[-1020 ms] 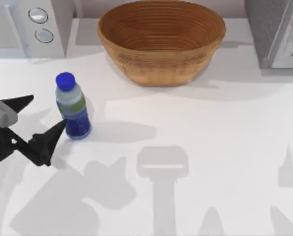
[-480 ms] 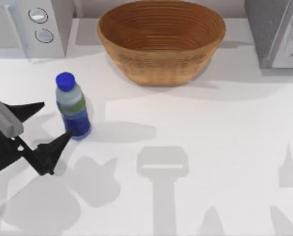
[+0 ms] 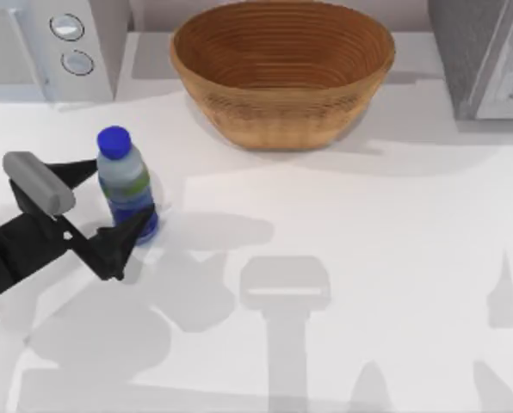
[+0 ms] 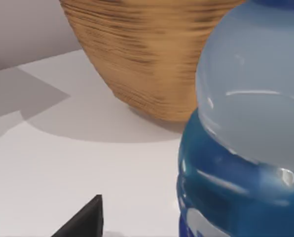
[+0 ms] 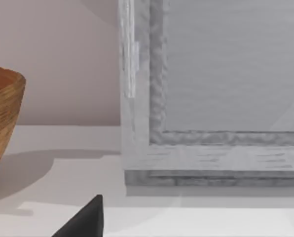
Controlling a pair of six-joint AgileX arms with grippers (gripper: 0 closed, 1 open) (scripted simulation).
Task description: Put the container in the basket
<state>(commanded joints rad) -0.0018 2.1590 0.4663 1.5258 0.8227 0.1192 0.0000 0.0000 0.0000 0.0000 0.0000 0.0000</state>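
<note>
The container point(image 3: 126, 185), a small clear bottle with a blue cap and blue lower half, stands upright on the white table at the left. My left gripper point(image 3: 121, 193) is open, with one black finger on each side of the bottle's lower body. In the left wrist view the container point(image 4: 245, 138) looms very close, with the basket point(image 4: 147, 59) behind it. The basket point(image 3: 282, 120), a big tan wicker bowl, sits at the back centre, with nothing inside it. My right arm is parked at the table's right, and its wrist view catches the basket's edge point(image 5: 1, 113).
A white appliance with round knobs point(image 3: 67, 43) stands at the back left, near the bottle. A grey box point(image 3: 485, 56) stands at the back right, also seen as the grey box point(image 5: 216, 98). Bare white table lies between bottle and basket.
My left gripper has moved right and toward the back, so its open fingers now flank the bottle. The bottle and basket have not moved.
</note>
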